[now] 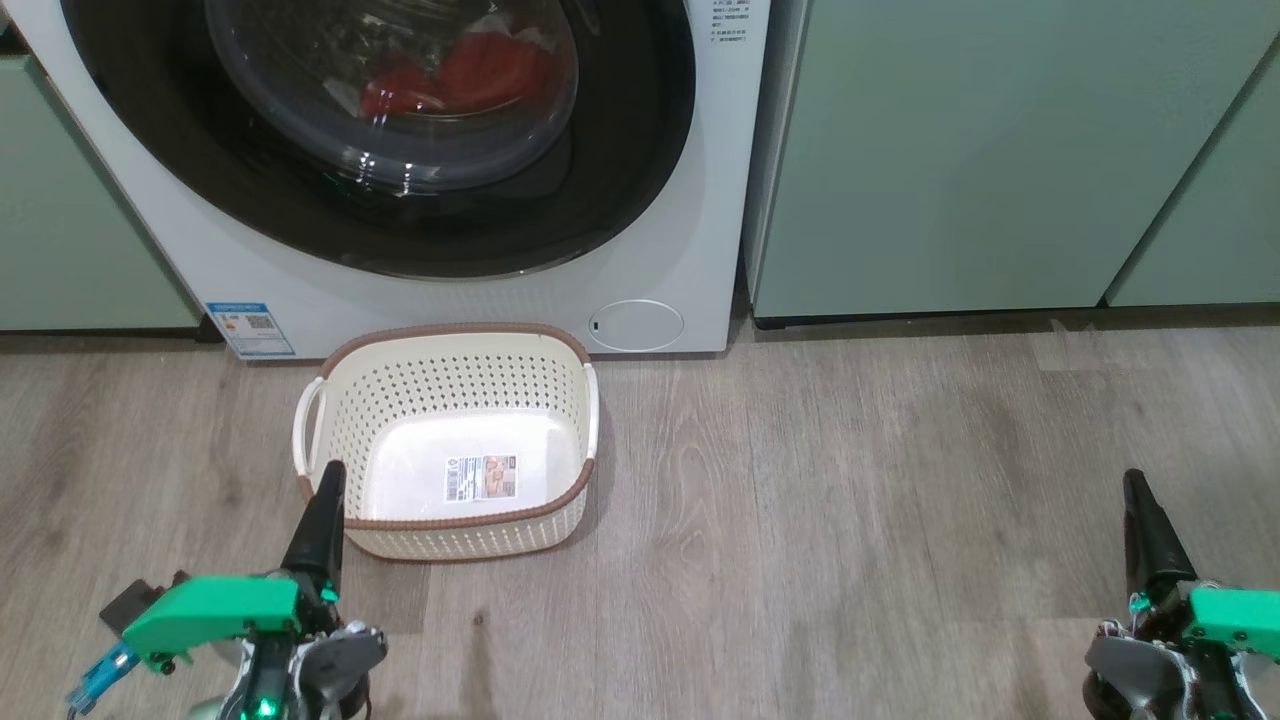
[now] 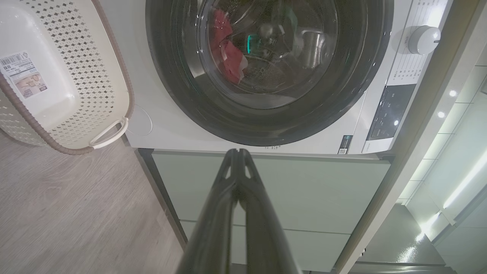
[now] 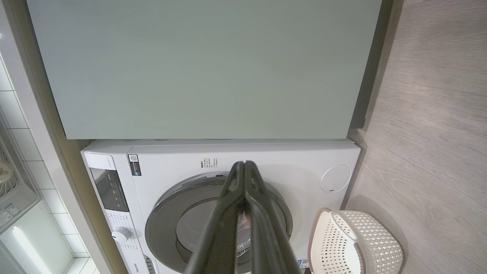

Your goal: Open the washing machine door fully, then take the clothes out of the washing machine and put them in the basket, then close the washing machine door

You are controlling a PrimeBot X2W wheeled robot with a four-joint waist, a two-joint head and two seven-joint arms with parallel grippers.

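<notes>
head view: the washing machine door (image 1: pixel 640 190) sits closed, red clothes (image 1: pixel 470 75) behind its window; the basket (image 1: pixel 455 335) stands on the floor (image 1: pixel 850 500) just before the washing machine (image 1: pixel 705 250).
left wrist view: the left gripper (image 2: pixel 237 152) has its fingers pressed together.
right wrist view: the right gripper (image 3: pixel 244 164) too has its fingers together, holding nothing.

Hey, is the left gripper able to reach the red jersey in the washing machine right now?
Probably not. The washing machine door looks shut, so its clear window stands between the left gripper and the red jersey inside.
</notes>
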